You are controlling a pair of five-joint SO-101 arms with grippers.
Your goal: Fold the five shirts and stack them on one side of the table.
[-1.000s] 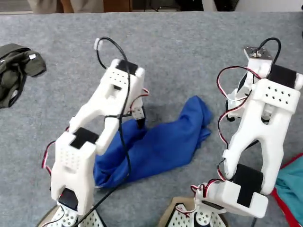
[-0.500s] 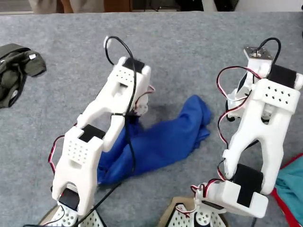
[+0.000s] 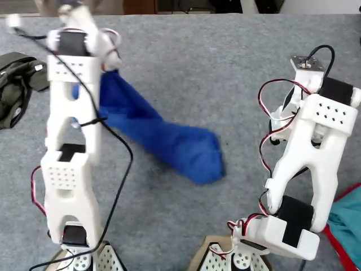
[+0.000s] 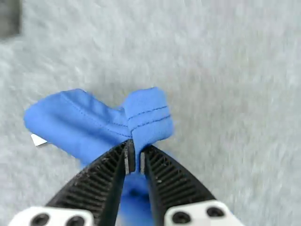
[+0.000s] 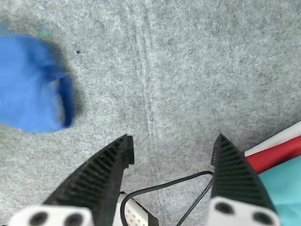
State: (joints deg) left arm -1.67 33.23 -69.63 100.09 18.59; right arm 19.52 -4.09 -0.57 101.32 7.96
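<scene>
1. As we compared this moment with the one a second before, we saw that the left arm had swung from the middle of the table (image 3: 225, 68) out to its far left part, and it had pulled the blue shirt (image 3: 163, 141) along with it.
2. The left gripper (image 4: 135, 157) was pressed together on a stitched hem of the shirt, and a fold of cloth stood out beyond its tips (the seam lines were plain in the left wrist view).
3. The shirt had lain bunched between the two arms before. Now it was drawn into a long slanted band, with its held end at the far left and its loose end resting near the middle of the table, apart from the right arm.
4. The right arm had not moved. The right gripper (image 5: 172, 141) stood spread wide over bare table and held nothing.
5. A dark olive garment (image 3: 20, 84) lay at the left edge, near the held end of the shirt, and teal and red cloth (image 3: 350, 217) lay at the right edge beside the right arm.
6. We judged that this pull served to stretch the shirt out for flattening. No fold was made yet, so the task was at an early stage.
</scene>
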